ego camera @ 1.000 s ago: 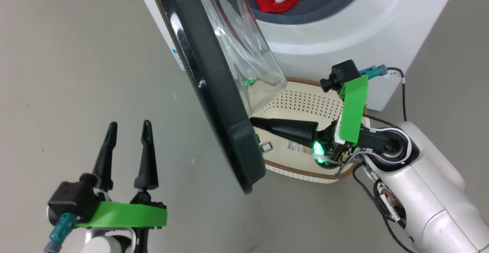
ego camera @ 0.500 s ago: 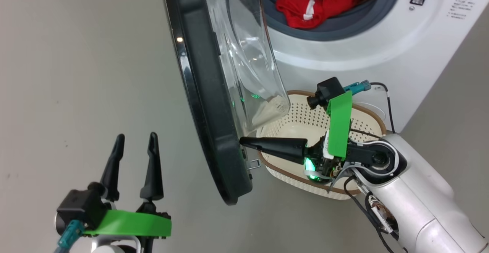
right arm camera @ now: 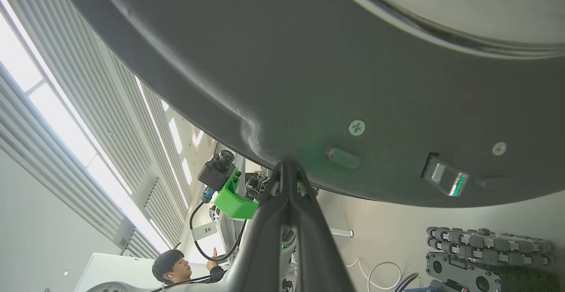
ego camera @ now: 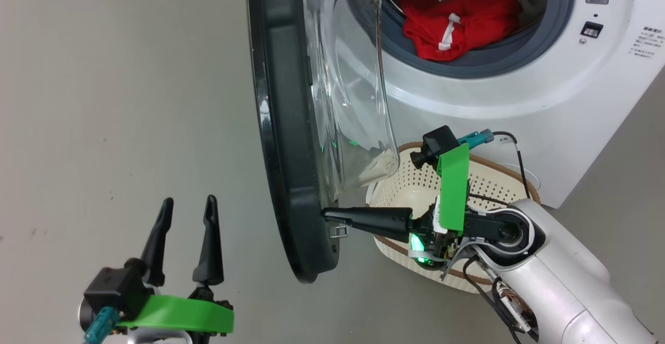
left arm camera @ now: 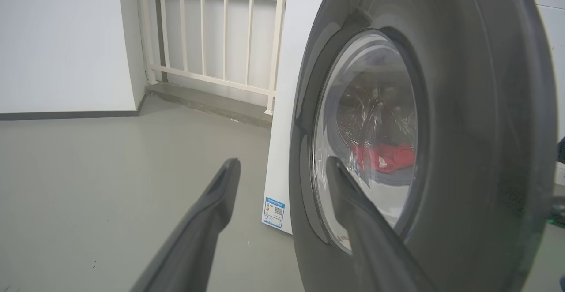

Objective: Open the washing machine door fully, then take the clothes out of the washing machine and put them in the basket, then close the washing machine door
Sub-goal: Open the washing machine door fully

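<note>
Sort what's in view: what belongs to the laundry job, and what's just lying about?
Job: washing machine door, partly open; clothes in the washing machine; basket; right pincer, shut, tips against the door's inner rim; left pincer, open, holding nothing.
Lying about: white railing; person; dark cable chain.

Floor (ego camera: pixel 130 100): washing machine (ego camera: pixel 493 105), apparently basket (ego camera: pixel 493 180) too

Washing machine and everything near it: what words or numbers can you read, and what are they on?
"2米": on a white tag hanging on a black cable.
Too small to read: the grey print on the front of the washing machine.
Too blurred to read: the blue label low on the washing machine's front.
</note>
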